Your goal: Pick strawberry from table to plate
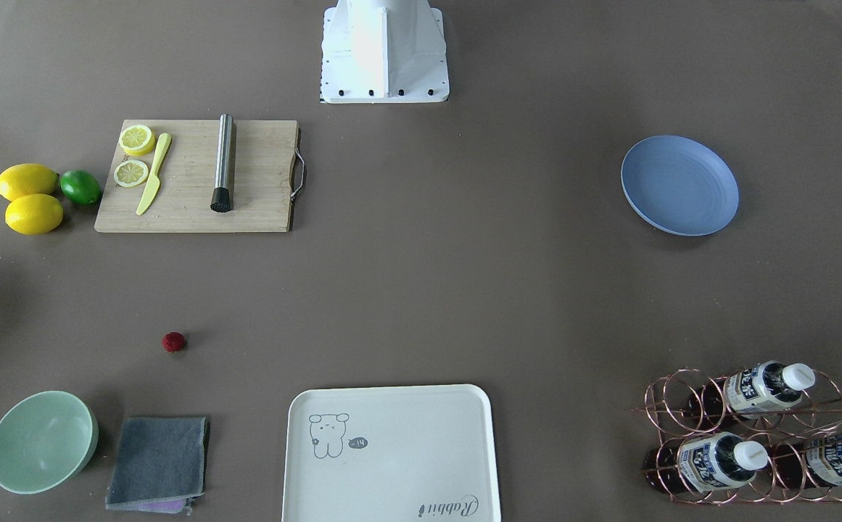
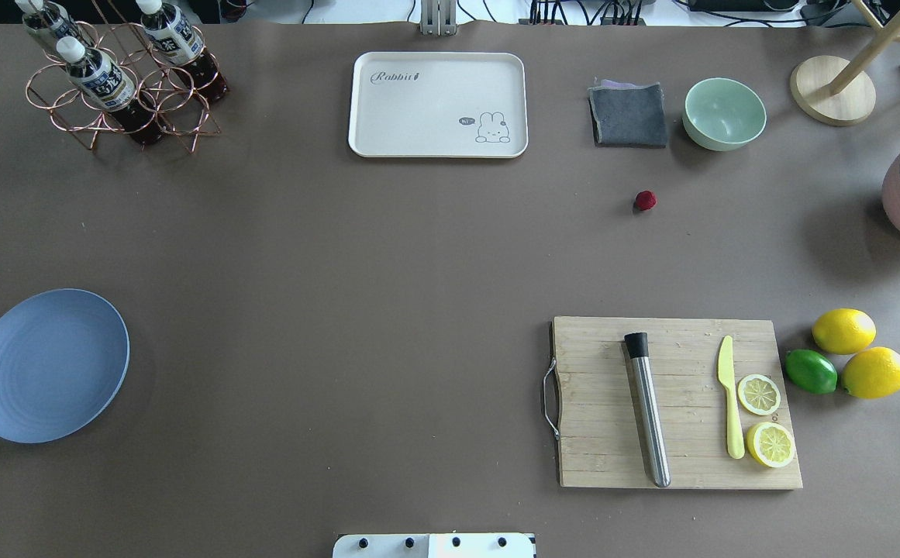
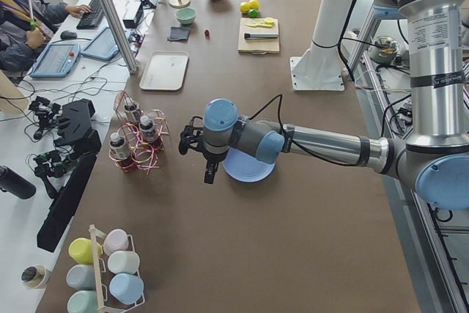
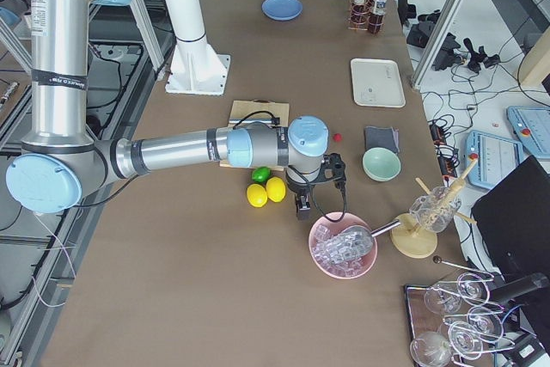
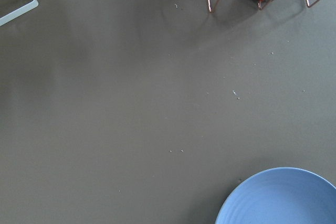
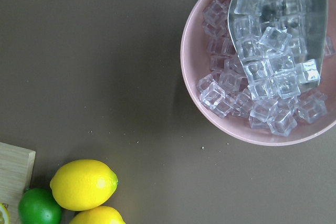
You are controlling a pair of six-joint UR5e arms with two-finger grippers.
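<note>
The strawberry [image 1: 173,341] [image 2: 645,201], a small deep red berry, lies alone on the brown table [image 1: 421,290], between the green bowl and the cutting board. The blue plate [image 1: 679,185] [image 2: 48,364] sits empty near the opposite end. In the exterior left view my left gripper [image 3: 209,174] hangs above the table beside the plate [image 3: 253,172]; it is open. In the exterior right view my right gripper [image 4: 301,208] hovers between the lemons and the pink ice bowl, far from the strawberry [image 4: 338,137]; it is open. Neither wrist view shows fingers.
A cutting board [image 2: 678,403] carries a metal muddler, a yellow knife and lemon slices; two lemons and a lime [image 2: 811,370] lie beside it. A green bowl [image 2: 725,113], grey cloth [image 2: 628,115], cream tray [image 2: 438,105], bottle rack [image 2: 120,77] and pink ice bowl [image 6: 257,61] line the edges.
</note>
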